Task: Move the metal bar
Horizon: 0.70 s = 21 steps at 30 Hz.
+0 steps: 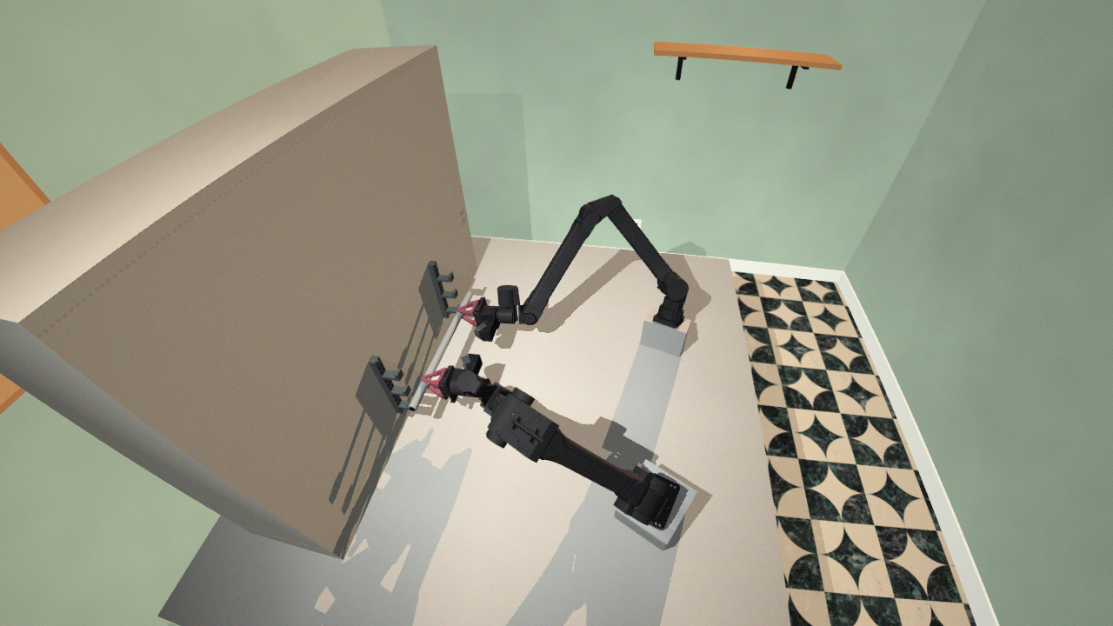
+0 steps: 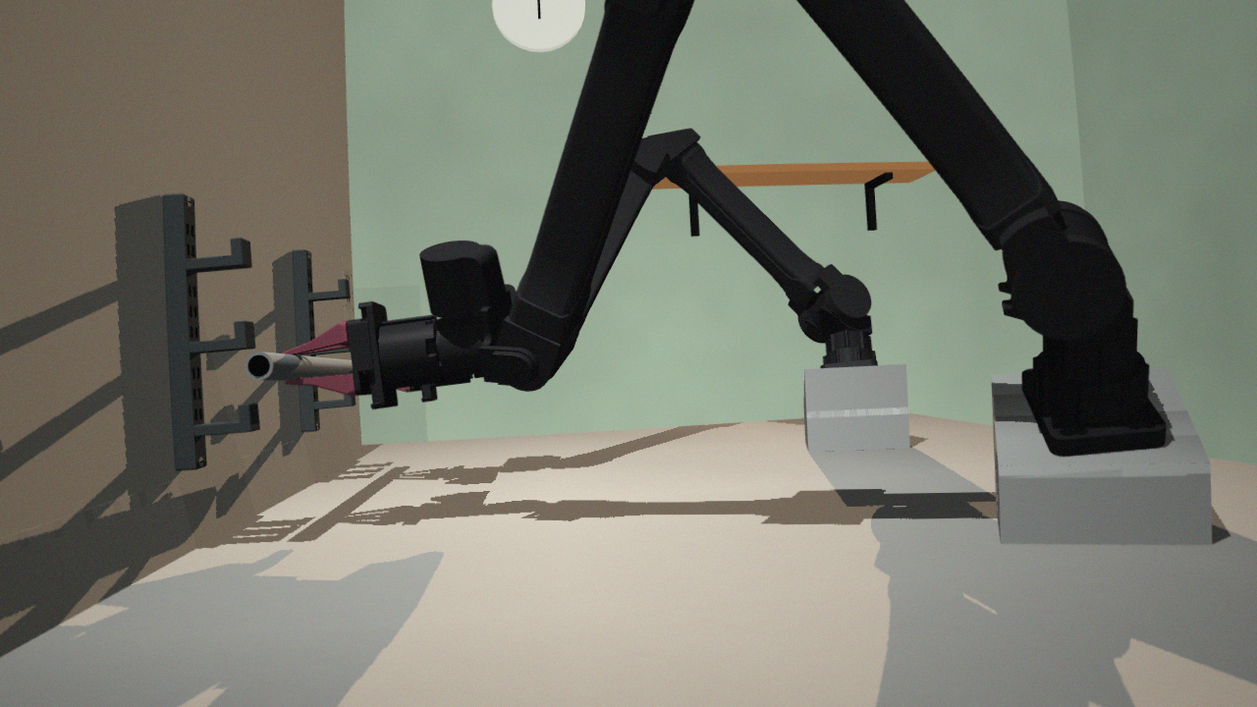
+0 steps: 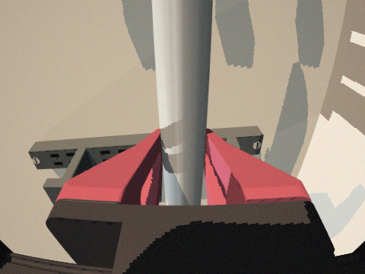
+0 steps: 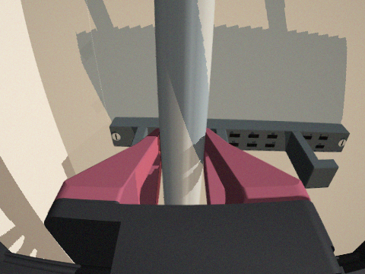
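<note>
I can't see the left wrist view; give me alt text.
The left gripper is shut on the bar, red fingers on either side. The bar runs from the image's top edge to the palm. Behind are a dark rack strip, beige wall and shadows.

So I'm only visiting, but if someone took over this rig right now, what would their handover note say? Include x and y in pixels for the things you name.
Left gripper [image 1: 424, 381] [image 2: 290, 367] [image 3: 183, 132]: shut on the metal bar [image 1: 440, 349] [image 2: 285, 365] [image 3: 182, 76] [image 4: 182, 76].
Right gripper [image 1: 461, 312] [image 4: 183, 132]: also shut on it.
Where: the bar's near end is out in front of the rack, between middle and bottom arm heights.
Done: bar gripped by both.
Left: raise it, lay it on the top pair of rack arms [image 1: 393, 374] [image 2: 219, 262] [image 3: 76, 165] [image 4: 323, 175], let go, back both arms away.
</note>
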{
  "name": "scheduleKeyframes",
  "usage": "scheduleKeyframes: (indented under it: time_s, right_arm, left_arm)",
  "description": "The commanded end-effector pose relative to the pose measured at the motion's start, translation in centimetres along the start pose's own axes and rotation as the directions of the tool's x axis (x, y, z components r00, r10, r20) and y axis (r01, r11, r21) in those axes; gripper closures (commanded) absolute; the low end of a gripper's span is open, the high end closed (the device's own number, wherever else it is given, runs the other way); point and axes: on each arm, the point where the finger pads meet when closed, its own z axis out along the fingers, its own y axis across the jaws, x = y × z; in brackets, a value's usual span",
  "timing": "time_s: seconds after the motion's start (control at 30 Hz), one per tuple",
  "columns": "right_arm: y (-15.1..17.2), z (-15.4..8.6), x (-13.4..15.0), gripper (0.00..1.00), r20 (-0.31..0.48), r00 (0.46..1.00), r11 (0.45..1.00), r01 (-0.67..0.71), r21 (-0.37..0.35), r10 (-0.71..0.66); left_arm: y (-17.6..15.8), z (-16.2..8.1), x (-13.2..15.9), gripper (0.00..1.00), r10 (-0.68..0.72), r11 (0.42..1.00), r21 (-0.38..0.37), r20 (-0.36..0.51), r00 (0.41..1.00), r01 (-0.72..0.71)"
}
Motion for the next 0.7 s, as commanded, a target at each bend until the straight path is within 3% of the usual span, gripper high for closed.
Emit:
scheduleKeyframes:
  time_s: [0.0, 0.67]
  right_arm:
    - [-4.9, 1.1, 1.5, 1.00, -0.031, 0.999, 0.997, 0.012, 0.076, -0.009]
    - [-4.6, -1.3, 1.6, 1.00, -0.031, 0.999, 0.997, 0.012, 0.076, -0.009]
  left_arm:
    - [4.2, 0.9, 0.9, 1.00, -0.062, 0.992, -0.112, -0.043, 0.997, 0.057]
    - [3.1, -1.6, 0.6, 1.00, -0.062, 0.992, -0.112, -0.043, 0.997, 0.057]
